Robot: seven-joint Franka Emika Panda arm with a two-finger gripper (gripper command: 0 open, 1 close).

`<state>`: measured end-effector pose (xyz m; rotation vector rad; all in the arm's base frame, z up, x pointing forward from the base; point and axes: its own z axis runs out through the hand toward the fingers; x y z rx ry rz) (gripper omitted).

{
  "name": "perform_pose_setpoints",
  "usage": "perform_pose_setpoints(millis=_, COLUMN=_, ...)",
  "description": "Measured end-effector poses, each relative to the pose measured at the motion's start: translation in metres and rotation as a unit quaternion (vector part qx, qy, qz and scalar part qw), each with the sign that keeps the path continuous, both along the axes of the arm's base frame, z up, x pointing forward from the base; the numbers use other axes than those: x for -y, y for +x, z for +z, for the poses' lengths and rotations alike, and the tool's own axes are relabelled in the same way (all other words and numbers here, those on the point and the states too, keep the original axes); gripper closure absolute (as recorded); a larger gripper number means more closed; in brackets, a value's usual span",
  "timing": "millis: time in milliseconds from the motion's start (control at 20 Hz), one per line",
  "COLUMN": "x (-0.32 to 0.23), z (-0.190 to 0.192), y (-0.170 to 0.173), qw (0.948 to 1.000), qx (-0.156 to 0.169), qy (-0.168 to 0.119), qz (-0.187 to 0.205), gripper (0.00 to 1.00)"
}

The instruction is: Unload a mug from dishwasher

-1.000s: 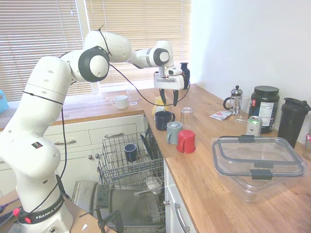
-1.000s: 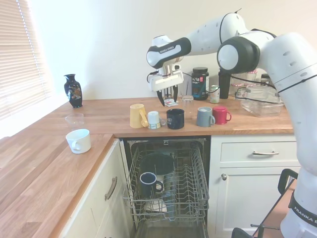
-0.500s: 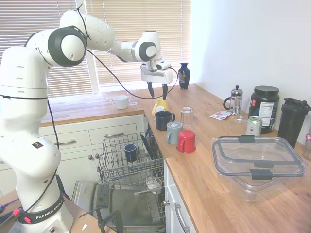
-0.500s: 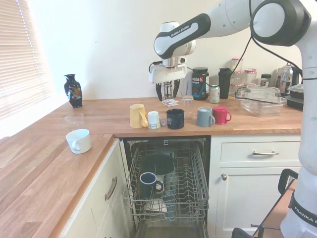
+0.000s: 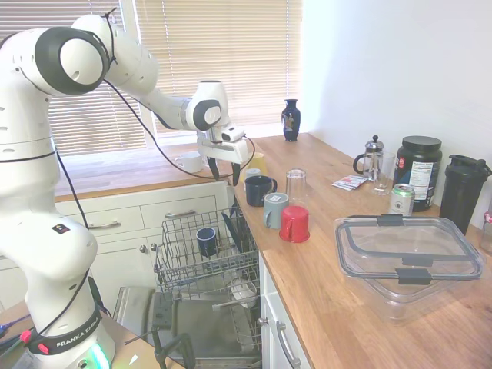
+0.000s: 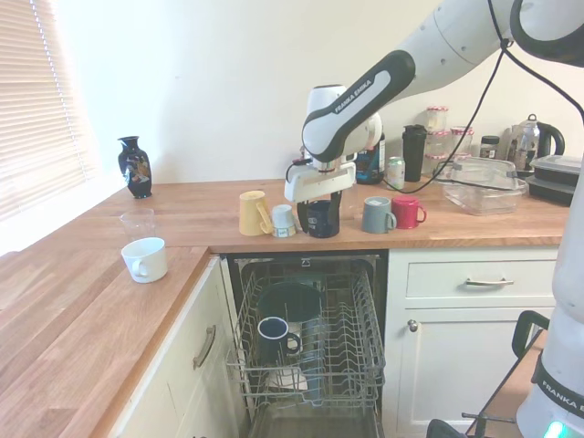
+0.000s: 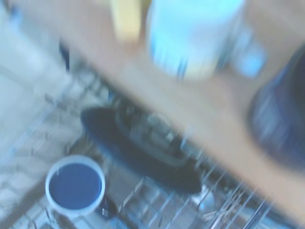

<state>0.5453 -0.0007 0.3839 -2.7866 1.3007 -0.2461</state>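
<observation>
Arm's stretched out, "FRANKA EMIKA" readable along it, jaws (image 6: 315, 203) spread and empty above the dishwasher rack.

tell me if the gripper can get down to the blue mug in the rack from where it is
Probably yes: the gripper hangs above the pulled-out rack, and the blue mug stands mouth up with nothing over it.

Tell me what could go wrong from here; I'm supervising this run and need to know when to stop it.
1. The open gripper hangs low beside the dark navy mug and the yellow mug; a sideways swing might knock one.
2. Both stand near the counter edge, directly above the pulled-out dishwasher rack, so a nudged mug could fall in.
3. The wrist view is blurred, so aiming by it may be unreliable.
</observation>
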Motion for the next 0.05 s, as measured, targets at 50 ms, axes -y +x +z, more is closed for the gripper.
perform_pose_setpoints(millis=50, x=-0.0022, z=-0.0130, y=-0.0119, qw=1.0000, qx=-0.001, qy=-0.001, qz=0.000, gripper=0.00)
